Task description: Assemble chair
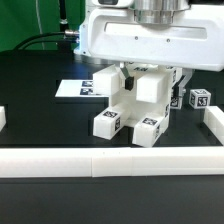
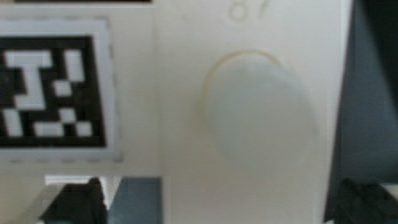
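arm low over part-built chair, grip open

you see the gripper [image 1: 152, 72] down at the top of the chair [image 1: 128, 108], which stands near the middle of the black table [image 1: 40, 70]. its blocky white parts sit close together, with two tagged feet [image 1: 112, 124] toward the front rail [image 1: 110, 160]. the arm's wide white housing [image 1: 140, 35] sits above the fingers in the exterior view, and you can tell the jaws are spread wide around a chair block and do not have hold of the chair. in the wrist view a white chair face fills nearly the whole picture, very close, with a black-and-white tag [image 2: 45, 95] beside a shallow oval dimple [image 2: 267, 110]. dark blurred shapes sit at two corners, too vague to name. the marker board [image 1: 78, 88] lies flat just behind the chair on the exterior view's left. a loose tagged post [image 1: 200, 98] stands apart on the exterior view's right, near the side rail [image 1: 214, 125]
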`<state>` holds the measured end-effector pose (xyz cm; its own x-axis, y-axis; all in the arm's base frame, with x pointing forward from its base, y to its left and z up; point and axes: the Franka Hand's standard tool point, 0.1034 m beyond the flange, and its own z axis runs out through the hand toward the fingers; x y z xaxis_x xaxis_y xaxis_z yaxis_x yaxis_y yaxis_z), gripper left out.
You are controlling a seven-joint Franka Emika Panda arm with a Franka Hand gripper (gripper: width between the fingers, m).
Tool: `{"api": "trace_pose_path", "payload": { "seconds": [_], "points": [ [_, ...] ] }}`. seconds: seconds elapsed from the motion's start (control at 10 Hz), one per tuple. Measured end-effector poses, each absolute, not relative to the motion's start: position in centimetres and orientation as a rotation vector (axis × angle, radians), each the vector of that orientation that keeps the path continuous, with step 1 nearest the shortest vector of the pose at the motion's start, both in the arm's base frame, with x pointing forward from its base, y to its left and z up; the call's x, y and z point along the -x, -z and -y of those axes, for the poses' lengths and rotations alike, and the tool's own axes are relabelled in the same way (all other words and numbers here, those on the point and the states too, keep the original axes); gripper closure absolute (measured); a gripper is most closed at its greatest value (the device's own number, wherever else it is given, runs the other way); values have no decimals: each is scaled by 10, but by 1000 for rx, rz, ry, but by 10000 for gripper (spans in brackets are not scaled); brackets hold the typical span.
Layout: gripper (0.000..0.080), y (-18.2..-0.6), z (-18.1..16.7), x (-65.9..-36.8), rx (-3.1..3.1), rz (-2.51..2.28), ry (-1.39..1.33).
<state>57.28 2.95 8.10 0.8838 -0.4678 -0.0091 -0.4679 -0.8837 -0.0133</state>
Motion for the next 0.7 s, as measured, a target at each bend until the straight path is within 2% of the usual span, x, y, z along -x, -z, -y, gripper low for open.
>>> {"api": "trace_pose_path", "payload": {
  "seconds": [0.4, 0.5, 0.7],
  "points": [
    [151, -141, -33, -567, 2987, -709, 5],
    [151, -148, -34, -560, 2971, -735, 4],
    [151, -146, -34, -560, 2973, -734, 0]
  ]
}}
